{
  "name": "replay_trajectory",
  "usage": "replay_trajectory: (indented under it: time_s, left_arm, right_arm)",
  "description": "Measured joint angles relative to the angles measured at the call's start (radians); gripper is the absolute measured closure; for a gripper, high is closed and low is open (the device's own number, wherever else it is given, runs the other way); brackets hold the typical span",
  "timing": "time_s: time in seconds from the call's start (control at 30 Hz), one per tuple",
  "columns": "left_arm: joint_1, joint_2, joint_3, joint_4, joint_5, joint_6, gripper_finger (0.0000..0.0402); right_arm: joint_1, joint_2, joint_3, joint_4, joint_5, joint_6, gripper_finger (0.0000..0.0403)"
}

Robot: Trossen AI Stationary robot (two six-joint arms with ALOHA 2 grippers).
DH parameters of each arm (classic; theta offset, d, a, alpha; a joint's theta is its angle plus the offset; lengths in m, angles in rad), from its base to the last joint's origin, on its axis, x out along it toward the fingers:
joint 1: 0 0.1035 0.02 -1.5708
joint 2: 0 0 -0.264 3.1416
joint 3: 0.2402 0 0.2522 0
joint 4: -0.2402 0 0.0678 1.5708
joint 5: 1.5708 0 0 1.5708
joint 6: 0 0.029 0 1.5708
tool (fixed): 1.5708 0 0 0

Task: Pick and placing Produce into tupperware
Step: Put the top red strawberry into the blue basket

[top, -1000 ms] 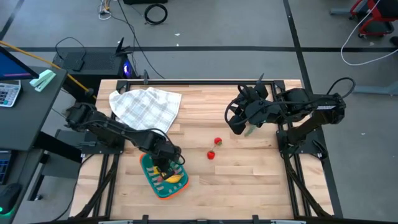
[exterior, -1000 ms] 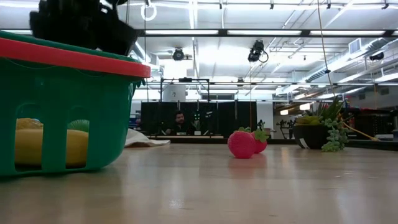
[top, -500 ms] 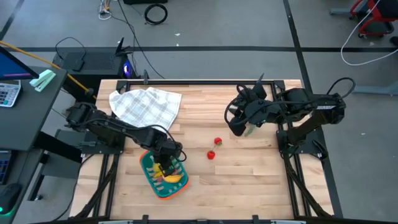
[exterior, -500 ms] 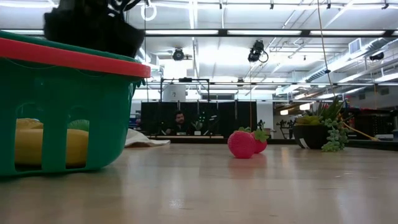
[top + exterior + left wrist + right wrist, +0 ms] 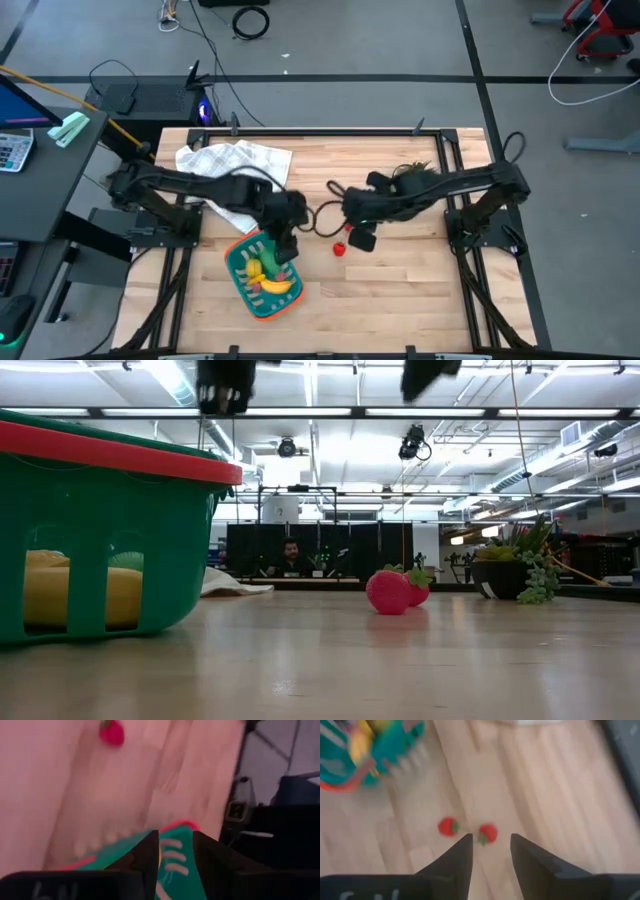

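The teal tupperware (image 5: 262, 276) with the orange rim sits near the table's near-left side and holds a yellow banana (image 5: 276, 287), a lemon and a green piece. Two small red pieces (image 5: 487, 833) (image 5: 448, 826) lie on the wood to its right, also seen in the low view (image 5: 390, 591). My left gripper (image 5: 287, 238) hangs open above the tupperware's far right corner (image 5: 170, 837), holding nothing. My right gripper (image 5: 358, 240) is open above the red pieces, one of which (image 5: 340, 249) shows just beside it.
A white checked cloth (image 5: 235, 165) lies at the far left, partly under my left arm. A green potted plant (image 5: 520, 570) stands toward the far right. Bare wood stretches along the near edge, right of the tupperware. A person sits in the room beyond the table.
My left gripper has risen out of the tupperware and moved toward the table's right and far side. My right arm has swung from the far right toward the table's centre and now hangs over the red pieces. The tupperware and the red pieces have stayed put.
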Motion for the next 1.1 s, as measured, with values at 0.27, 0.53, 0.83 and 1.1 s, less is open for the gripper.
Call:
replay_trajectory:
  time_s: [0.27, 0.53, 0.83, 1.1]
  left_arm:
    - [0.052, -0.002, 0.207, -0.071, -0.008, 0.058, 0.0289]
    - [0.080, -0.002, 0.311, -0.105, -0.008, 0.118, 0.0291]
    - [0.089, -0.001, 0.327, -0.117, -0.008, 0.169, 0.0302]
    - [0.089, -0.001, 0.327, -0.118, -0.009, 0.199, 0.0305]
  right_arm:
    - [-0.045, 0.061, -0.181, 0.055, -0.065, 0.048, 0.0247]
    - [-0.104, 0.060, -0.320, 0.244, -0.346, 0.221, 0.0252]
    - [-0.165, 0.064, -0.408, 0.336, -0.405, 0.420, 0.0255]
    - [-0.159, 0.064, -0.454, 0.436, -0.389, 0.462, 0.0264]
